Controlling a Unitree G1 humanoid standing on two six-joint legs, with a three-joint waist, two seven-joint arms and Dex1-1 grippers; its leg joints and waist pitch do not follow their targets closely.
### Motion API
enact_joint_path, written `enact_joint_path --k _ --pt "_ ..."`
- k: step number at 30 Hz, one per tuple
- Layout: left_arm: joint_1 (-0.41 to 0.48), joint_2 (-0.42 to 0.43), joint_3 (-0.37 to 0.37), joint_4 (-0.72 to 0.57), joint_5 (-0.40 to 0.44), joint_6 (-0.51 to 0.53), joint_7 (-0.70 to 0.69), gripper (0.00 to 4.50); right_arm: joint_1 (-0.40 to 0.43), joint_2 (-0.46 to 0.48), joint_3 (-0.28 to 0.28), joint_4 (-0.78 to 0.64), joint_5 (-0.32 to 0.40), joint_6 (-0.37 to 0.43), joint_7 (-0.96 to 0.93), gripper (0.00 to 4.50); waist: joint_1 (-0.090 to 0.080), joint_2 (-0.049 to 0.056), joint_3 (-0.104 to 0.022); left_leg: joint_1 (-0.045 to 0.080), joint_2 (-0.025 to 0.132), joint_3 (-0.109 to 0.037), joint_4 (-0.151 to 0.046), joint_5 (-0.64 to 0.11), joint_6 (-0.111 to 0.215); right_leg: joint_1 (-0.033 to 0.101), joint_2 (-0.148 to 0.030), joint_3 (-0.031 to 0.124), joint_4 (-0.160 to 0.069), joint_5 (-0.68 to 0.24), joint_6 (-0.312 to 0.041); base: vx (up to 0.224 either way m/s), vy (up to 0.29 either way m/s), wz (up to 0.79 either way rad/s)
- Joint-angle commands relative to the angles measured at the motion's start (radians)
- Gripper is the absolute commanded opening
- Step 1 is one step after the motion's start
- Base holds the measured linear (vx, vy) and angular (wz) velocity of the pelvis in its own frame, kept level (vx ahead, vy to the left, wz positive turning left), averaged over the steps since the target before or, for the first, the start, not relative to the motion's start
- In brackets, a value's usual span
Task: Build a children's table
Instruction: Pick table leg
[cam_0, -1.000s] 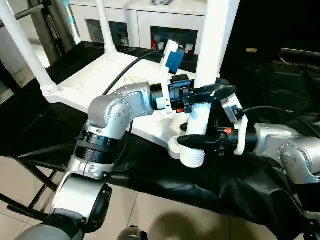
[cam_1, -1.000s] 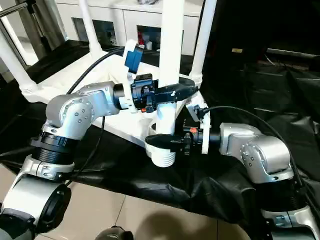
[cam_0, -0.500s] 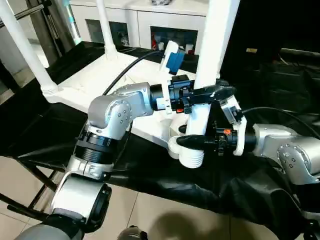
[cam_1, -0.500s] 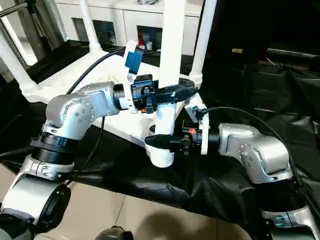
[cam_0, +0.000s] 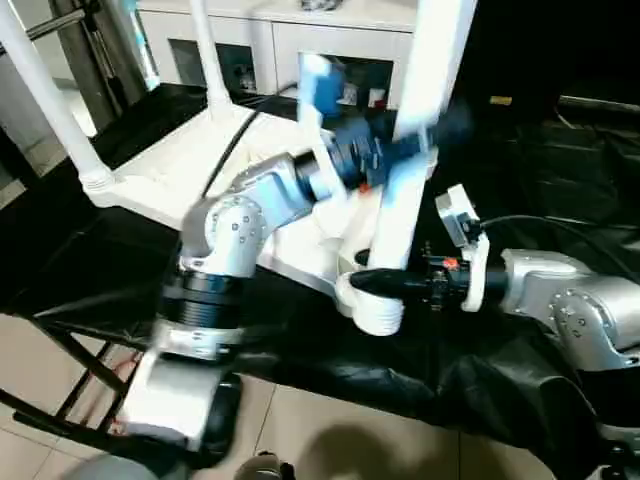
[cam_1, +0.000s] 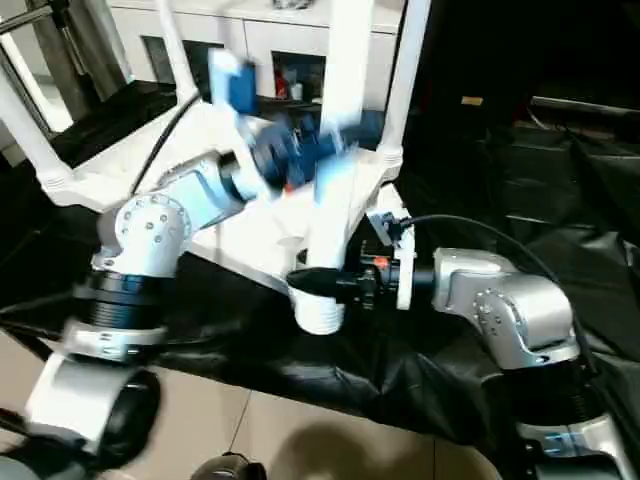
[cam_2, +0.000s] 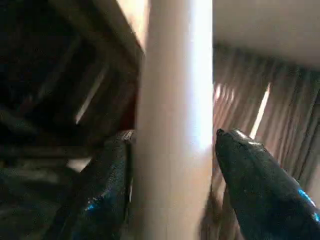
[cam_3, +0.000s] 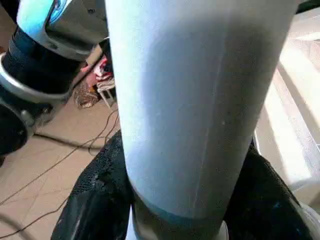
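At near corner socket (cam_0: 372, 310) of upturned table top (cam_0: 190, 165): 1 leg (cam_0: 405, 190), right gripper (cam_0: 385, 284) clamping its base, left gripper (cam_2: 170, 165) jaws parted around shaft; risk: unsteadied leg tilts, jams.

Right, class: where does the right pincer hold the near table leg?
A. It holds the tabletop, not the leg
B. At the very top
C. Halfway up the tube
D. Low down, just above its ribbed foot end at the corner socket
D: the right pincer closes around the leg low down, just above the ribbed end at the tabletop's corner, as the head views show.
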Motion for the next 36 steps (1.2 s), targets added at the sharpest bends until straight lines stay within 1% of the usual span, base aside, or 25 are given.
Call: enact_joint_path --k 1,2,3,5,6,8,9,10,11,13,14,15,16,17,19,20,22,24,26,28,29,30,32,33,36 --pt "-0.029 -0.017 0.068 0.020 -0.062 -0.015 0.050 2.84 0.010 0.006 -0.029 -0.010 0.018 -0.009 -0.014 1.93 0.005 -0.021 -0.083 0.023 0.076 -0.044 -0.066 -0.154 0.032 0.054 -0.087 0.055 -0.070 -0.193 -0.225 0.000 0.000 0.00" --pt "-0.033 -0.041 0.115 0.027 -0.114 -0.026 0.083 2.84 0.015 0.021 -0.041 -0.009 0.022 -0.013 -0.031 1.93 0.006 -0.017 -0.083 0.024 0.076 -0.045 -0.065 -0.158 0.030 0.053 -0.089 0.055 -0.070 -0.200 -0.223 0.000 0.000 0.00" --pt "-0.032 -0.051 0.138 0.031 -0.139 -0.034 0.100 2.84 0.020 0.032 -0.050 -0.008 0.022 -0.019 -0.047 1.93 0.005 -0.020 -0.082 0.024 0.075 -0.044 -0.066 -0.168 0.026 0.052 -0.089 0.055 -0.074 -0.211 -0.223 0.000 0.000 0.00" --pt "-0.032 -0.052 0.139 0.031 -0.141 -0.035 0.102 2.84 0.020 0.033 -0.051 -0.008 0.022 -0.019 -0.048 1.93 0.006 -0.021 -0.083 0.023 0.075 -0.045 -0.067 -0.168 0.024 0.053 -0.089 0.055 -0.074 -0.212 -0.219 0.000 0.000 0.00" --pt "-0.028 -0.066 0.178 0.040 -0.149 -0.075 0.144 2.84 0.035 0.072 -0.091 -0.009 0.029 -0.035 -0.107 1.93 0.005 -0.017 -0.083 0.025 0.078 -0.046 -0.069 -0.165 0.024 0.050 -0.086 0.056 -0.073 -0.206 -0.207 0.000 0.000 0.00" --pt "-0.027 -0.058 0.180 0.052 -0.126 -0.094 0.158 2.84 0.041 0.086 -0.108 -0.009 0.026 -0.047 -0.133 1.93 0.004 -0.018 -0.083 0.026 0.076 -0.046 -0.070 -0.174 0.018 0.048 -0.087 0.055 -0.076 -0.216 -0.196 0.000 0.000 0.00" --pt "-0.024 -0.045 0.172 0.062 -0.090 -0.111 0.165 2.84 0.046 0.095 -0.121 -0.011 0.023 -0.055 -0.158 1.93 0.002 -0.019 -0.083 0.025 0.075 -0.046 -0.071 -0.176 0.016 0.050 -0.087 0.055 -0.076 -0.221 -0.192 0.000 0.000 0.00" --pt "-0.011 0.011 0.107 0.096 0.051 -0.151 0.188 2.84 0.058 0.109 -0.151 -0.017 0.013 -0.074 -0.205 1.93 0.002 -0.019 -0.082 0.029 0.076 -0.047 -0.074 -0.171 0.014 0.046 -0.084 0.057 -0.081 -0.239 -0.164 0.000 0.000 0.00" --pt "-0.011 0.011 0.107 0.096 0.051 -0.151 0.188 2.84 0.058 0.109 -0.151 -0.017 0.013 -0.074 -0.205 1.93 0.001 -0.019 -0.082 0.031 0.077 -0.049 -0.076 -0.175 0.012 0.044 -0.083 0.058 -0.082 -0.250 -0.146 0.000 0.000 0.00" --pt "0.021 0.109 -0.048 0.122 0.256 -0.220 0.165 2.84 0.073 0.119 -0.182 -0.021 -0.009 -0.089 -0.264 1.93 -0.002 -0.014 -0.082 0.035 0.082 -0.055 -0.086 -0.184 -0.012 0.040 -0.079 0.062 -0.081 -0.278 -0.077 0.000 0.000 0.00" --pt "0.036 0.153 -0.119 0.131 0.334 -0.253 0.138 2.84 0.078 0.118 -0.188 -0.022 -0.024 -0.098 -0.282 1.93 -0.002 -0.014 -0.082 0.034 0.081 -0.057 -0.088 -0.182 -0.016 0.039 -0.079 0.061 -0.084 -0.277 -0.066 0.000 0.000 0.00" --pt "0.052 0.206 -0.202 0.141 0.415 -0.290 0.103 2.84 0.084 0.118 -0.195 -0.020 -0.041 -0.109 -0.306 1.93 -0.004 -0.013 -0.084 0.035 0.080 -0.055 -0.088 -0.182 -0.035 0.041 -0.082 0.061 -0.080 -0.256 -0.070 0.000 0.000 0.00" --pt "0.071 0.298 -0.322 0.160 0.528 -0.340 0.043 2.84 0.095 0.117 -0.205 -0.004 -0.085 -0.136 -0.352 1.93 -0.006 -0.010 -0.085 0.035 0.079 -0.055 -0.089 -0.174 -0.046 0.038 -0.080 0.062 -0.076 -0.234 -0.064 0.000 0.000 0.00" --pt "0.071 0.298 -0.322 0.160 0.528 -0.340 0.043 2.84 0.095 0.117 -0.205 -0.004 -0.085 -0.136 -0.352 1.93 -0.006 -0.011 -0.086 0.035 0.077 -0.054 -0.089 -0.168 -0.048 0.038 -0.080 0.062 -0.075 -0.222 -0.067 0.000 0.000 0.00" --pt "0.079 0.371 -0.406 0.186 0.617 -0.394 -0.019 2.84 0.096 0.127 -0.216 0.028 -0.132 -0.168 -0.420 1.93 -0.011 -0.008 -0.087 0.035 0.076 -0.049 -0.086 -0.166 -0.060 0.039 -0.085 0.061 -0.067 -0.169 -0.118 0.000 0.000 0.00" --pt "0.080 0.375 -0.410 0.187 0.622 -0.397 -0.022 2.84 0.096 0.128 -0.216 0.030 -0.134 -0.169 -0.423 1.93 -0.012 -0.007 -0.087 0.034 0.075 -0.047 -0.085 -0.169 -0.059 0.039 -0.087 0.061 -0.066 -0.167 -0.134 0.000 0.000 0.00" --pt "0.085 0.420 -0.464 0.212 0.679 -0.428 -0.081 2.84 0.099 0.129 -0.209 0.043 -0.159 -0.189 -0.452 1.93 -0.014 -0.006 -0.085 0.035 0.075 -0.046 -0.086 -0.186 -0.058 0.040 -0.087 0.061 -0.066 -0.172 -0.155 0.000 0.000 0.00" --pt "0.086 0.480 -0.538 0.250 0.755 -0.475 -0.157 2.84 0.110 0.132 -0.194 0.051 -0.190 -0.219 -0.474 1.93 -0.015 -0.005 -0.082 0.035 0.075 -0.047 -0.088 -0.204 -0.055 0.038 -0.089 0.062 -0.071 -0.204 -0.150 0.000 0.000 0.00" --pt "0.076 0.508 -0.577 0.285 0.788 -0.500 -0.207 2.84 0.121 0.135 -0.185 0.042 -0.196 -0.226 -0.471 1.93 -0.018 -0.004 -0.081 0.037 0.076 -0.047 -0.090 -0.227 -0.059 0.037 -0.089 0.063 -0.072 -0.236 -0.142 0.000 0.000 0.00" --pt "0.069 0.519 -0.594 0.299 0.798 -0.509 -0.235 2.84 0.124 0.137 -0.184 0.038 -0.196 -0.226 -0.472 1.93 -0.020 -0.003 -0.081 0.040 0.079 -0.049 -0.092 -0.246 -0.069 0.036 -0.093 0.063 -0.071 -0.233 -0.157 0.000 0.000 0.00" --pt "0.061 0.526 -0.608 0.314 0.809 -0.523 -0.259 2.84 0.127 0.141 -0.182 0.037 -0.198 -0.227 -0.473 1.93 -0.020 0.002 -0.082 0.041 0.080 -0.049 -0.092 -0.253 -0.070 0.035 -0.093 0.063 -0.070 -0.231 -0.162 0.000 0.000 0.00" --pt "0.052 0.528 -0.617 0.332 0.818 -0.533 -0.279 2.84 0.127 0.143 -0.180 0.038 -0.202 -0.232 -0.475 1.93 -0.022 0.000 -0.081 0.042 0.079 -0.047 -0.092 -0.262 -0.069 0.032 -0.091 0.063 -0.073 -0.228 -0.168 0.000 0.000 0.00" --pt "0.023 0.518 -0.653 0.415 0.871 -0.587 -0.295 2.84 0.125 0.147 -0.177 0.044 -0.211 -0.242 -0.482 1.93 -0.021 0.003 -0.081 0.039 0.079 -0.049 -0.092 -0.266 -0.070 0.035 -0.094 0.063 -0.071 -0.223 -0.176 0.000 0.000 0.00" --pt "0.015 0.512 -0.663 0.442 0.887 -0.605 -0.292 2.84 0.125 0.148 -0.177 0.045 -0.212 -0.243 -0.483 1.93 -0.021 0.004 -0.081 0.043 0.077 -0.047 -0.091 -0.277 -0.073 0.034 -0.093 0.064 -0.075 -0.234 -0.168 0.000 0.000 0.00" --pt "-0.005 0.489 -0.670 0.512 0.906 -0.635 -0.288 2.84 0.127 0.150 -0.178 0.047 -0.217 -0.249 -0.482 1.93 -0.020 0.000 -0.081 0.039 0.079 -0.050 -0.091 -0.276 -0.072 0.039 -0.098 0.064 -0.074 -0.233 -0.172 0.000 0.000 0.00"
